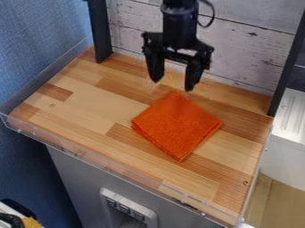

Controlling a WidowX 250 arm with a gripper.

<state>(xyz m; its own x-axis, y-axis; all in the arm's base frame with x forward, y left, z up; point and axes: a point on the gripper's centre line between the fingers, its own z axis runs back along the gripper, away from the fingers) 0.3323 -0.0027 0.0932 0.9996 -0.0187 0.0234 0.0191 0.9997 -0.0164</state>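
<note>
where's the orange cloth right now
In the camera view, the cloth lies folded on the wooden counter, slightly right of the picture's centre, with the open tool nearest its far corner.

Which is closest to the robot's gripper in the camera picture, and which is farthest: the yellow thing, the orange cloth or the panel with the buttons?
From the gripper, nearest first:
1. Orange cloth: just below it, on the wooden top.
2. Panel with the buttons: low down, on the grey front.
3. Yellow thing: way down in the picture's bottom left corner.
</note>
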